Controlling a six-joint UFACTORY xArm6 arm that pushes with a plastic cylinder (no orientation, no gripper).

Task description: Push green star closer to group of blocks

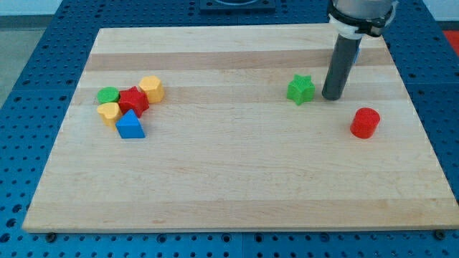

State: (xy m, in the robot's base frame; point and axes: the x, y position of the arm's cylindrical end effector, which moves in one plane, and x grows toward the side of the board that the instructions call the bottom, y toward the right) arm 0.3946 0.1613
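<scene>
On the wooden tabletop (237, 179), eight blocks, a blue one mostly hidden behind my rod: one green star (300, 89) right of centre, my tip (331, 96) just to its right with a small gap, no pincer on this rod so no open or closed state to tell, one red cylinder (365, 122) nearer on the right, at far left a touching cluster of five: green block (108, 94), red block (133, 100), two yellow blocks (152, 88) (109, 112), blue block (130, 125), bare wood between star and cluster

A pale wooden board (237, 179) with lengthwise grain lies flat on a blue perforated table (29, 79). The table surface shows on the left, right and near sides. Lighting is even.

Eight blocks (300, 89) — one rod (332, 95)
</scene>
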